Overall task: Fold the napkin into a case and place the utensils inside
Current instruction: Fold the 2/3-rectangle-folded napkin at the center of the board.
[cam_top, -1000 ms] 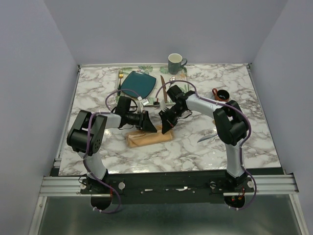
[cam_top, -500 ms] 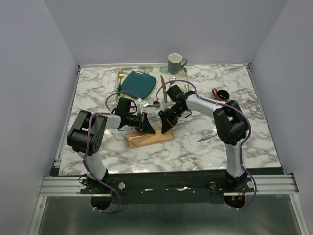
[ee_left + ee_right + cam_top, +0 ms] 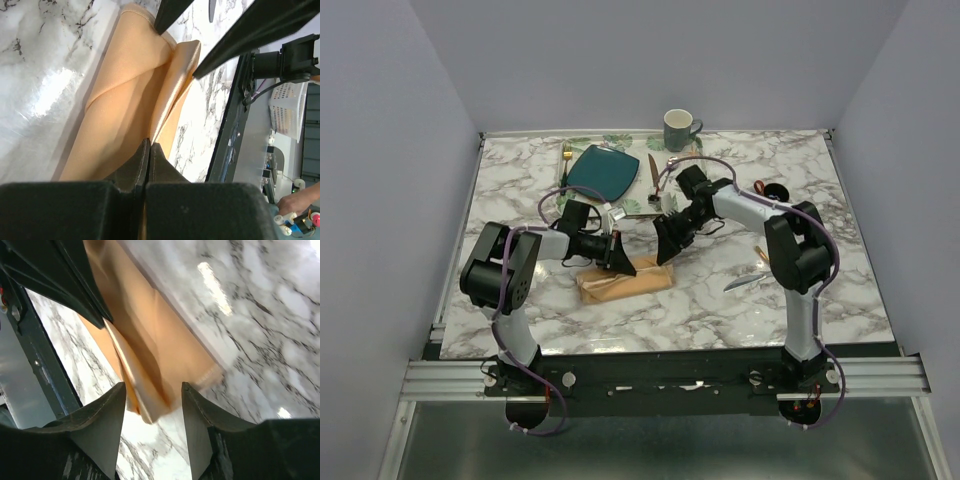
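Note:
The peach-tan napkin lies folded into a long strip on the marble near the table's front middle. My left gripper is low at its far edge. In the left wrist view the jaws are shut on a fold of the napkin. My right gripper hangs open just above the strip's right end, touching nothing. A silver-grey knife lies to the right by the right arm. A small gold glint beside it may be the spoon.
A teal plate rests on a leaf-patterned tray at the back. A gold fork lies on its left and a brown-handled knife on its right. A green mug stands behind, and a small dark cup at the right.
The left gripper has shut on the napkin's fold. The right gripper has let go of the cloth, opened, and moved slightly back and to the right.

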Tool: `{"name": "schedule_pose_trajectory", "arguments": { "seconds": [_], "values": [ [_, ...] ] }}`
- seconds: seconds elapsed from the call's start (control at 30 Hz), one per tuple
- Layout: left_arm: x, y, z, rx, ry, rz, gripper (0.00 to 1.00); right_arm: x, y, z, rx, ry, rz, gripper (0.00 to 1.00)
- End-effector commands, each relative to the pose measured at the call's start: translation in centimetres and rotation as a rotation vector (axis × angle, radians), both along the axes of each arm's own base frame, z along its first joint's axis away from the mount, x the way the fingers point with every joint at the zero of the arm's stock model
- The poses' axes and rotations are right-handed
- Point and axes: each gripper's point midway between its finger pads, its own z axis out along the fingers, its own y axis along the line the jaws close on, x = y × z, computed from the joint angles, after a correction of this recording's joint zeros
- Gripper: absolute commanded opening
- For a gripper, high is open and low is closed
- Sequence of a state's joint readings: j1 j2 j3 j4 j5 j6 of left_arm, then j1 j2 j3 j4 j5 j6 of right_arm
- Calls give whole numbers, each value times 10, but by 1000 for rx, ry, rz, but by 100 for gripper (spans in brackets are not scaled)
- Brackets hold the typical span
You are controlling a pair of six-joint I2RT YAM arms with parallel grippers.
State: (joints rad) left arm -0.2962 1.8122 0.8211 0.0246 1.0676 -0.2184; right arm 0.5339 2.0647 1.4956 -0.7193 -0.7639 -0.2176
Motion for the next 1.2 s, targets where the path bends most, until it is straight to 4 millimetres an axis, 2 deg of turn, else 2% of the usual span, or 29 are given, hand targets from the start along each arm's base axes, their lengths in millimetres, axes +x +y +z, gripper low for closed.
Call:
{"name": "schedule_pose_trajectory", "arguments": {
  "seconds": [0.0,0.33,0.4,0.7,0.77,0.93,1.0,1.03,1.17],
  "values": [
    [5,-1,1,-19,-4,-20,0,-11,-8,13,34,16,16,58],
    [12,0,6,-40,-5,-17,0,-21,-11,5,38,53,29,63],
    [14,0,5,-39,-4,-17,0,-21,-9,8,51,55,32,67],
    [13,1,1,-27,18,-18,0,-28,-4,20,113,86,55,70],
    [14,2,-1,-26,22,-17,0,-30,-3,23,127,89,63,76],
    [17,4,0,-32,28,-9,0,-28,-4,18,114,80,68,77],
    [18,5,1,-38,26,-10,0,-25,-5,13,96,73,63,72],
    [18,5,1,-43,28,-12,0,-22,-4,12,92,62,57,62],
    [17,4,10,-71,0,-33,0,-12,-5,2,46,45,35,39]
  ]
}}
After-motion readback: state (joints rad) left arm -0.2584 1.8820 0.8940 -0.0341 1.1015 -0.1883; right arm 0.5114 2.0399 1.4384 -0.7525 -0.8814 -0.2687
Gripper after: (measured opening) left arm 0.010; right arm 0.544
